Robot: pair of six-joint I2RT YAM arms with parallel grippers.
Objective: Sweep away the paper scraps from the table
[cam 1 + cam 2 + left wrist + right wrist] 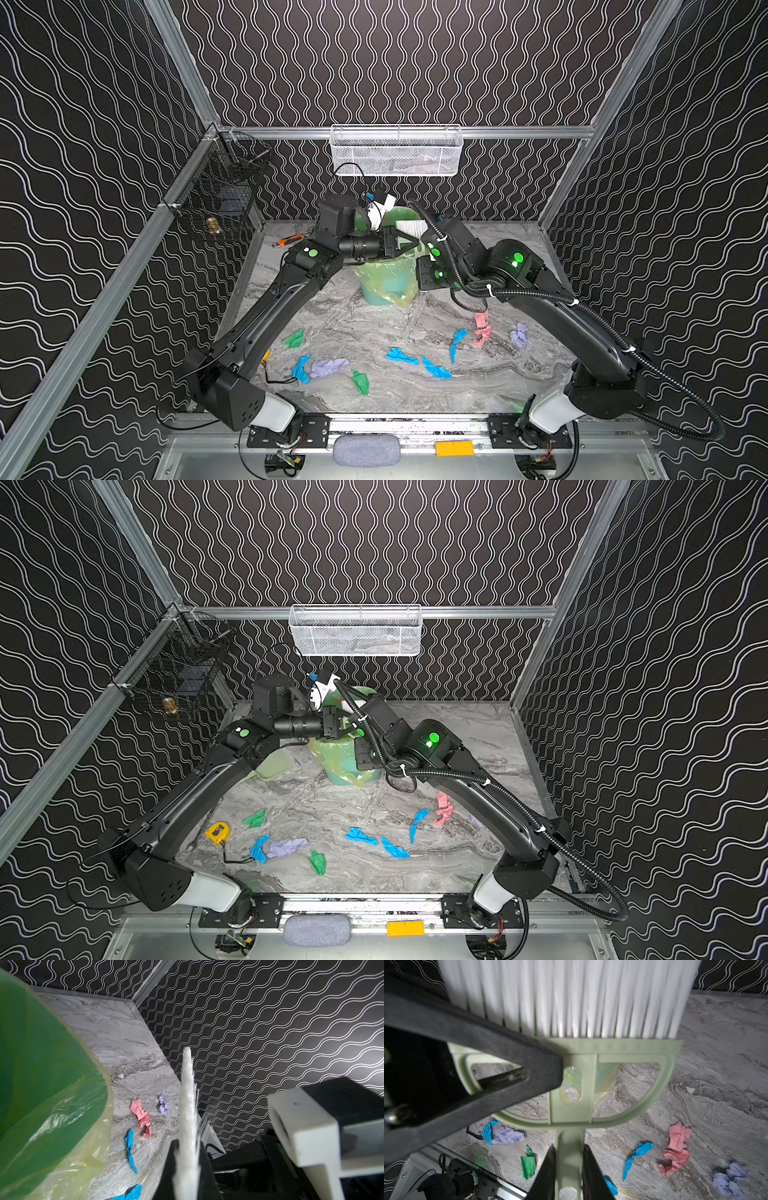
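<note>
now left end effector [188, 1144] and right end effector [570, 1148] both clamp brush [591, 1047]; paper scraps [401, 356] well below.

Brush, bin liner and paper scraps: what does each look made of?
The brush: pale green moulded plastic frame, matte, with ribs; white bristles look synthetic, straight and slightly glossy. The bin liner: thin translucent yellowish plastic film, judging by shiny wrinkles. The paper scraps: matte coloured paper, crumpled with sharp creases; exact type unclear.
</note>
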